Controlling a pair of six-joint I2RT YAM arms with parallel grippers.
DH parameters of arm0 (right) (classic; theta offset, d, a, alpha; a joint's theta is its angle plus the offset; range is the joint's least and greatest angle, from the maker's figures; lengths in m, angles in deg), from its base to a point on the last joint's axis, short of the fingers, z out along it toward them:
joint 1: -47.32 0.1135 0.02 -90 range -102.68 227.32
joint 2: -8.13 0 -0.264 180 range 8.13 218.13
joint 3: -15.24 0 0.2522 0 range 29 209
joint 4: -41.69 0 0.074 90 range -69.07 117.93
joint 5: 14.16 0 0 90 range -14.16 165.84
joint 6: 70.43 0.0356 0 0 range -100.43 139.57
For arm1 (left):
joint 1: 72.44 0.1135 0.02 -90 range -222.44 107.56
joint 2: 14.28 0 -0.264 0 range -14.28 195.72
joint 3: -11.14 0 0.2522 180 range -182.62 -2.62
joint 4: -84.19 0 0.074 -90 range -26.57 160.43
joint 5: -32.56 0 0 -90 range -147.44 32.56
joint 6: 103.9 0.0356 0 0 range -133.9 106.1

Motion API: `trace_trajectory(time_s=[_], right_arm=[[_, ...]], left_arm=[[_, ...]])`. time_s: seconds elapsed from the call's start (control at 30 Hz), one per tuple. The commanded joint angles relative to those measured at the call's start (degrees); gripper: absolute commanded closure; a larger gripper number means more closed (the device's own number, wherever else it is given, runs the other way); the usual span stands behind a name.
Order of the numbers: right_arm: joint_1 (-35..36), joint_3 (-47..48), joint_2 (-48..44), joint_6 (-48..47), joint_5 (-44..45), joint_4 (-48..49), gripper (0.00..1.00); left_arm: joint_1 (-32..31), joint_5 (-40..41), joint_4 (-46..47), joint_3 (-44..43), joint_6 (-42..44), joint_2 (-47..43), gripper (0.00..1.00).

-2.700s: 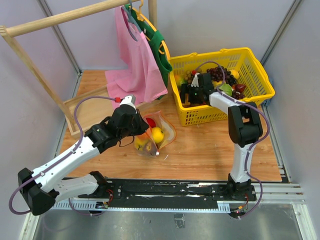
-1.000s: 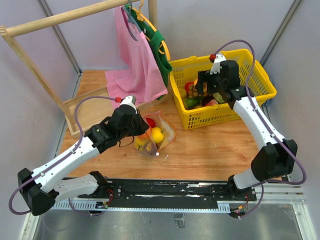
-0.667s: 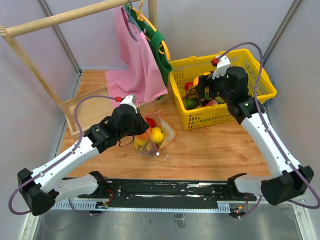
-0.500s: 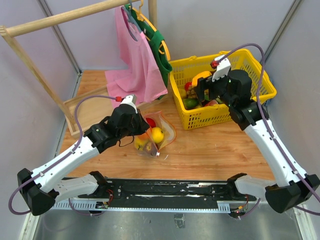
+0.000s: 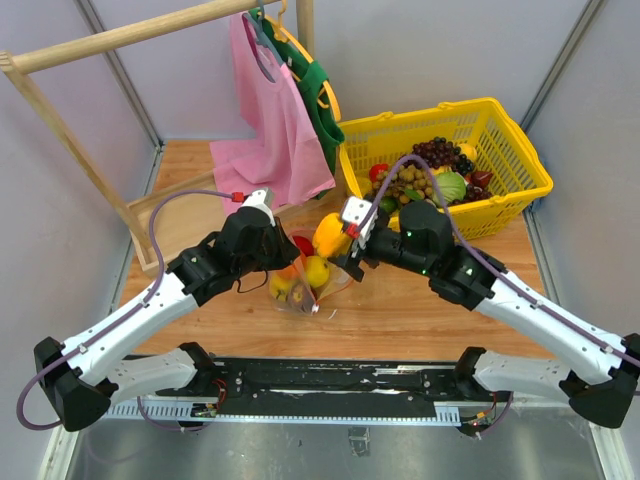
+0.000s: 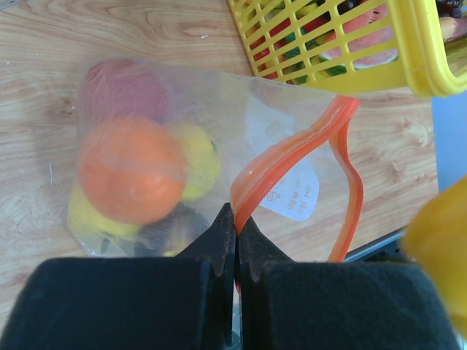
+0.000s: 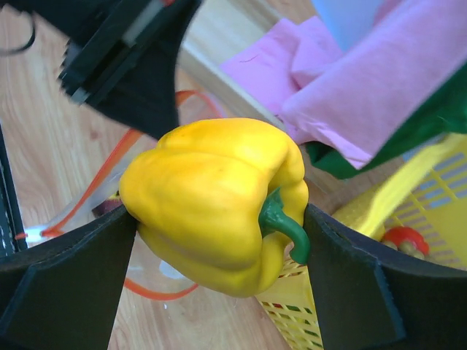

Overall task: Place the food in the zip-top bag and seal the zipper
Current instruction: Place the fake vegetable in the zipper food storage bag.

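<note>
The clear zip-top bag [image 5: 310,270] lies on the wooden table with its mouth open; it also shows in the left wrist view [image 6: 219,124]. Inside are an orange [image 6: 131,169], a red fruit [image 6: 120,87] and yellow pieces [image 6: 197,160]. My left gripper [image 6: 236,222] is shut on the red-orange zipper strip [image 6: 292,149] and holds the mouth open. My right gripper [image 7: 219,219] is shut on a yellow pepper [image 7: 215,200] and holds it in the air just above the bag's mouth, also seen from above [image 5: 330,233].
A yellow basket [image 5: 520,150] with grape bunches and other toy produce stands at the back right. Pink and green clothes hang from a wooden rack [image 5: 60,110] at the back left. A wooden tray [image 5: 180,215] lies left of the bag.
My right arm lifted the yellow pepper out of the basket and swung left to just above the bag's mouth. The left arm has held still on the zipper strip.
</note>
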Motion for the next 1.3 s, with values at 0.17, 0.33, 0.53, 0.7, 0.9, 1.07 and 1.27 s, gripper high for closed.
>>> trace_trajectory(time_s=[0.17,0.33,0.53,0.7,0.9,1.07,1.27], right_arm=[[5.38,-5.05,3.12,-14.83,-2.30,2.34,0.44],[7.21,-5.74,4.68,-18.48,-5.28,0.74,0.39],[7.58,-6.14,6.03,-23.49,-6.80,-1.67,0.35],[7.77,-6.52,8.07,-25.87,-4.79,-2.95,0.28],[7.73,-6.42,9.84,-24.50,1.62,-0.29,0.13],[7.69,-5.66,10.85,-22.64,2.74,1.02,0.02],[7.69,-4.98,9.53,-18.41,3.48,3.23,0.01]], left_arm=[[0.31,-1.75,0.68,-2.13,0.85,-1.09,1.00],[0.30,-1.95,0.62,-2.16,0.83,-1.16,1.00],[0.30,-2.30,0.63,-1.98,0.79,-1.34,1.00],[0.30,-2.57,0.69,-1.85,0.71,-1.52,1.00],[0.30,-3.40,0.95,-1.57,0.61,-2.11,1.00],[0.31,-3.94,1.24,-1.36,0.38,-2.32,1.00],[0.30,-4.15,1.93,-0.81,-0.34,-2.32,1.00]])
